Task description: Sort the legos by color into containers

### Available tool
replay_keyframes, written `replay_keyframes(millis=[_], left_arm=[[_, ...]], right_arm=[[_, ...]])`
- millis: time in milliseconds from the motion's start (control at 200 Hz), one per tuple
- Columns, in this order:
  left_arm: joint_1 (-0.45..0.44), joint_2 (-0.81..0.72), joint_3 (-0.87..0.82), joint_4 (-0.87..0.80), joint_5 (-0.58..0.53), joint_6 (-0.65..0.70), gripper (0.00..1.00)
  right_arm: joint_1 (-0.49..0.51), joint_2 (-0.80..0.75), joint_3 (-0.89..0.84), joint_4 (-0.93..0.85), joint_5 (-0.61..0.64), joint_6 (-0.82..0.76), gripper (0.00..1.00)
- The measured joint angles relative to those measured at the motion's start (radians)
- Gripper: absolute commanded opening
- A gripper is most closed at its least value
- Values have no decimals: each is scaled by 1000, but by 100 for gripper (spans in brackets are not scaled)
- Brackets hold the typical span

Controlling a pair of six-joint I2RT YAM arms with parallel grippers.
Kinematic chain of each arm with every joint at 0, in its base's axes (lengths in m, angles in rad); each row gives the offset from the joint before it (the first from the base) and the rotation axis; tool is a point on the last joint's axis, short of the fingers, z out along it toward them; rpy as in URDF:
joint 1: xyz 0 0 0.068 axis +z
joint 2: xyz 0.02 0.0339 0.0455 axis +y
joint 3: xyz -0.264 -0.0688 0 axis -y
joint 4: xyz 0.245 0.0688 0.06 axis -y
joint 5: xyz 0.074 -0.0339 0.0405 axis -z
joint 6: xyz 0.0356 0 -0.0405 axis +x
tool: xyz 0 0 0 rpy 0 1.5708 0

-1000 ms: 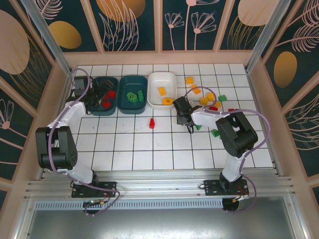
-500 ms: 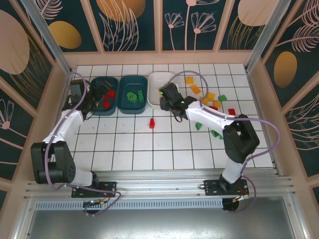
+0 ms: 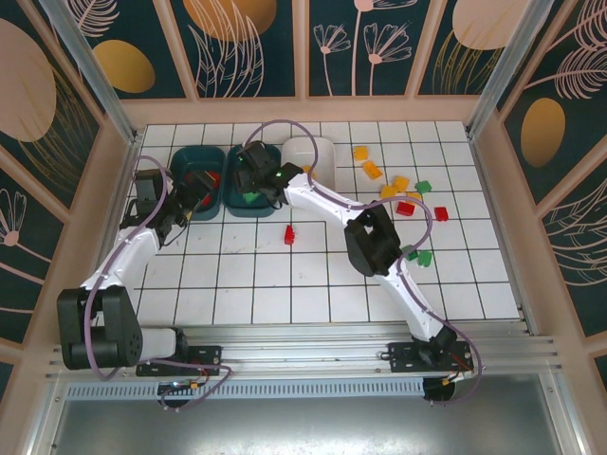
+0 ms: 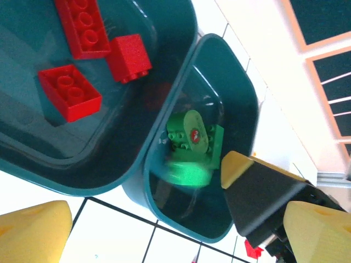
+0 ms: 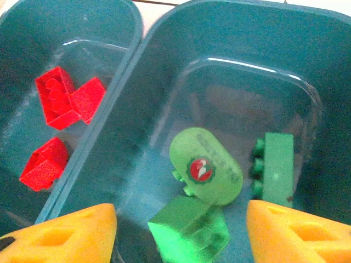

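so the right gripper is hanging over the middle tray, one of the dark teal ones. Its fingers are spread apart, with a green brick in the gap, touching neither one as far as I can see. The brick's blurry, so I can't tell if it's down on the tray floor. Jaws parted, nothing gripped. That tray also has an oval green piece with a red and white sticker, and a long green brick just beside it

the left tray, teal too, is pressed right up against the middle one and has three red bricks in it

the left gripper is at the near edge of the left tray, spread wide, holding nothing

from above, the white tray sits just right of the middle one. The right arm crosses its near end, so I can't really make out what's inside. The rest of the legos are loose on the tiles: one red alone in front of the trays, a bunch of orange ones right of the white tray, a green and a couple of reds near those, and two more greens beside the right arm
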Motion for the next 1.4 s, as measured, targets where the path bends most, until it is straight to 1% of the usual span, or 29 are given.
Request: replay_keyframes(millis=[110,180,245,305,430,520,626,701,796,846,1001,1131,1211,1306,1331,1376,1401], left_arm=[[0,-18,-13,3,16,19,98],[-10,-31,-19,-13,10,42,98],[-45,-40,-18,-33,-22,69,98],[-124,-42,-11,-56,-70,95,96],[-375,-7,24,-79,-142,137,89],[-534,69,62,-84,-188,171,87],[-662,207,139,-126,-261,223,86],[-716,312,202,-150,-307,256,85],[-739,403,249,-172,-352,284,84],[-740,443,277,-191,-373,298,82],[-739,555,369,-216,-415,343,67],[-739,600,399,-227,-426,365,54],[-739,603,397,-242,-426,383,43],[-739,596,381,-241,-428,391,22],[-739,595,375,-239,-429,388,18],[-739,588,370,-231,-423,400,11],[-739,584,365,-227,-423,393,9]], right_arm=[[0,-21,-15,-13,24,0,69],[-4,-74,-84,-12,40,1,69],[-12,-151,-179,-4,55,2,69],[-27,-242,-290,18,69,5,68],[-91,-483,-586,109,84,18,68],[-152,-651,-803,173,93,44,68],[-238,-824,-1041,228,94,85,68],[-311,-920,-1178,235,80,111,69],[-399,-1006,-1286,228,76,138,70],[-447,-1042,-1327,225,69,149,70],[-573,-1117,-1405,229,33,189,70],[-602,-1119,-1424,233,6,198,70],[-605,-1119,-1424,237,-3,197,70],[-616,-1110,-1423,246,-5,197,69],[-621,-1102,-1422,251,-5,197,69],[-631,-1085,-1419,261,-6,198,69],[-636,-1074,-1418,267,-7,200,69]])
